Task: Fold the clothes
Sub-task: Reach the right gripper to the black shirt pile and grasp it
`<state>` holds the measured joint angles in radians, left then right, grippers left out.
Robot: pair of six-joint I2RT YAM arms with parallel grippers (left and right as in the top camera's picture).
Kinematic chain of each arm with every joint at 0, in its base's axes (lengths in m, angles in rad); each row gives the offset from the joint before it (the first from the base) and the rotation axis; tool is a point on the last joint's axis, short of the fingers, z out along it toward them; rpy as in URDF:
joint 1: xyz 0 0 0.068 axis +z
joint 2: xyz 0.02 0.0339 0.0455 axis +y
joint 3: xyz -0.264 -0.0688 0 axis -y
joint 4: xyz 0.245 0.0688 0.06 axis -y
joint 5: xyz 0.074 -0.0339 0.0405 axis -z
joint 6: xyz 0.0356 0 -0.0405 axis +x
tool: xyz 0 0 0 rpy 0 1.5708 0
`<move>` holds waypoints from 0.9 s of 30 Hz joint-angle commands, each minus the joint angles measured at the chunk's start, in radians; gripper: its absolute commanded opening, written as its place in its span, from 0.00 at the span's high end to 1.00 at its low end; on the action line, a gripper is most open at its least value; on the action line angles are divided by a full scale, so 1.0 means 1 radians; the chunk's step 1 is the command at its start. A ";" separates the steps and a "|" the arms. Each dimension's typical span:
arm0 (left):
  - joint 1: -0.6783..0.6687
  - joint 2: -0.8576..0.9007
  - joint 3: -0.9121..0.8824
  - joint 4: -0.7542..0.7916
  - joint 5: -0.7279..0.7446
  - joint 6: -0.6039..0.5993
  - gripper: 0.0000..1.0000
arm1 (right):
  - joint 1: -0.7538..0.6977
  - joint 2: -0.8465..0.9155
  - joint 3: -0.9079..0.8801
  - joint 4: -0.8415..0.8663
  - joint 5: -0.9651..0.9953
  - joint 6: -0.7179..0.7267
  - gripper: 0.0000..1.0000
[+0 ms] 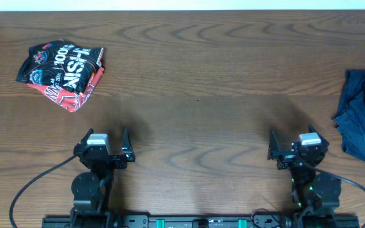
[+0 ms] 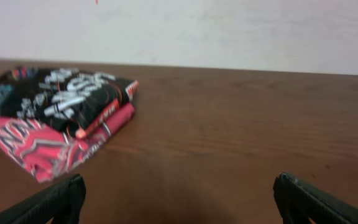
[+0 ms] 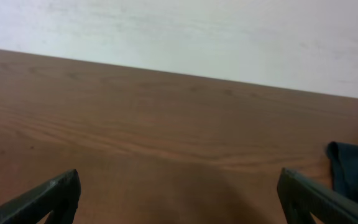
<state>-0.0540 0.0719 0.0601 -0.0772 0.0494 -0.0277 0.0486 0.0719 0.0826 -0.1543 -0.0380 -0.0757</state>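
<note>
The clothes lie in two heaps on the brown wooden table (image 1: 195, 95). A folded red-black printed garment (image 1: 62, 71) sits at the far left, and the left wrist view has it ahead and to the left (image 2: 61, 112). A crumpled dark blue garment (image 1: 363, 120) lies at the right edge, cut off by the frame, and only its corner (image 3: 353, 177) reaches the right wrist view. My left gripper (image 1: 104, 138) (image 2: 179, 193) hovers open near the front edge, well short of the printed garment. My right gripper (image 1: 296, 142) (image 3: 179, 186) is open too, with nothing between its fingers, left of the blue garment.
Both arm bases and their black cables (image 1: 37, 180) sit along the table's front edge on a black rail (image 1: 182, 221). A white wall (image 3: 179, 31) runs behind the table's far edge.
</note>
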 commanded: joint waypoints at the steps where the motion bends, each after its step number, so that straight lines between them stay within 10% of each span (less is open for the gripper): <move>1: 0.005 0.096 0.109 -0.009 0.022 -0.061 0.02 | -0.006 0.078 0.112 -0.028 0.059 0.019 0.01; 21: 0.005 0.788 0.835 -0.722 0.034 -0.061 0.02 | -0.010 1.094 0.926 -0.534 0.080 0.007 0.01; 27: 0.005 0.780 0.841 -0.721 0.036 -0.061 0.02 | -0.061 1.210 0.973 -0.432 0.415 0.002 0.03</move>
<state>-0.0540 0.8562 0.8791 -0.7979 0.0757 -0.0788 0.0299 1.2499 1.0336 -0.6113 0.1509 -0.0719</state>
